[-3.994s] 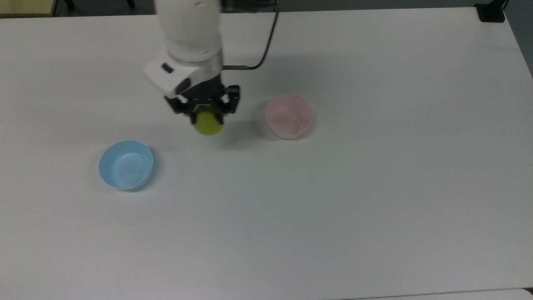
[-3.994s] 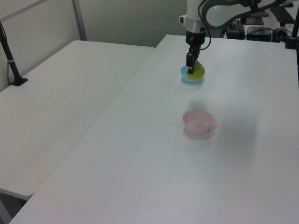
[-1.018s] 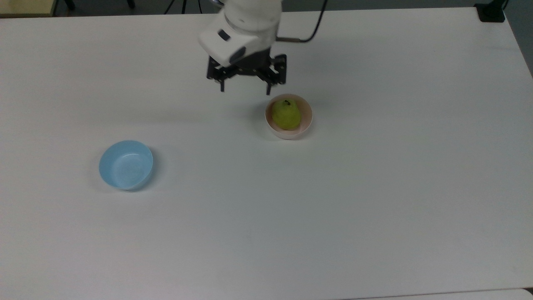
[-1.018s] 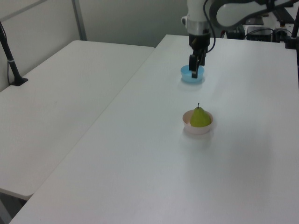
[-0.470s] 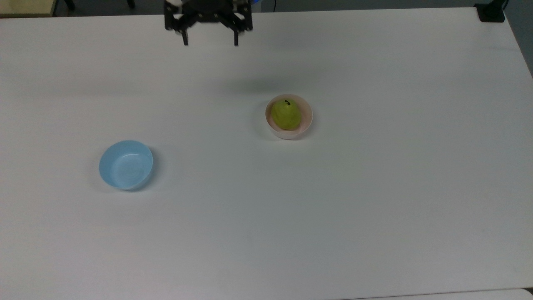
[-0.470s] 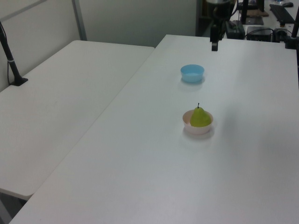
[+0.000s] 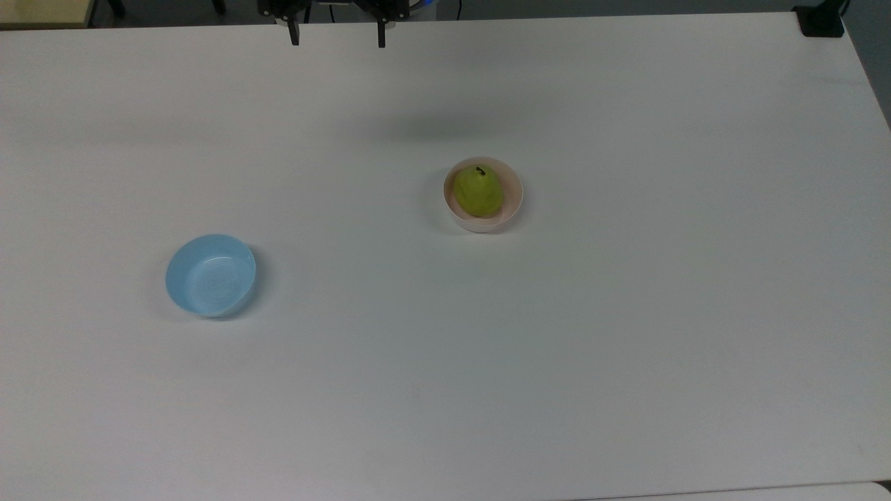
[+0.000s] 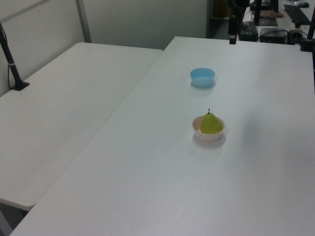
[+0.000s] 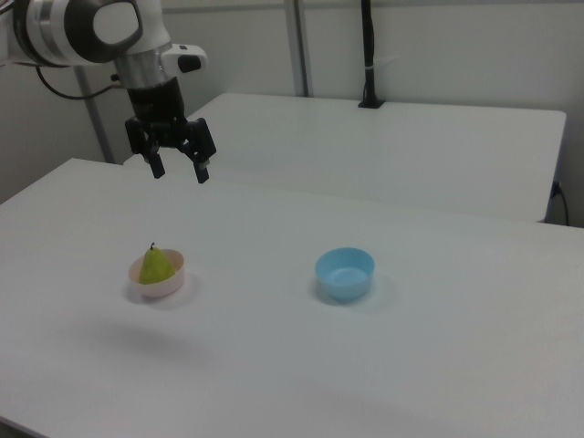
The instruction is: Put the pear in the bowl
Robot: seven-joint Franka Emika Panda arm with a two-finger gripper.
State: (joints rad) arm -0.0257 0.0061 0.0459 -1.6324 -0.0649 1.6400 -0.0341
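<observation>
- The pear (image 7: 478, 191) is sitting inside the pink bowl (image 7: 511, 203), stem pointing up; in the left view the pear (image 8: 211, 124) is rising above the rim of the bowl (image 8: 208, 136).
- The bowl is standing on the white desk (image 7: 557, 348), and the pear is leaning toward the side of the bowl that faces the top view's left.
- The pincer (image 9: 180, 171) is hanging in the air well above and apart from the bowl (image 9: 162, 286), with its two fingers spread wide and nothing between them.
- In the top view the pincer (image 7: 336, 38) is showing at the upper edge, well away from the bowl toward the top view's upper left; its fingertips (image 7: 294, 40) are pointing down at the desk.
- In the left view a dark part near the far edge of the desk is probably the pincer (image 8: 232, 40), though it is too small to be sure.
- A light blue bowl (image 7: 210, 275) is resting on the desk well apart from the pink bowl, toward the top view's lower left, and in the right view the light blue bowl (image 9: 345, 273) is lying to the right view's right of the pink bowl.
- A second white desk (image 8: 64, 108) is standing beside the first, beyond the pink bowl toward the left view's left.
</observation>
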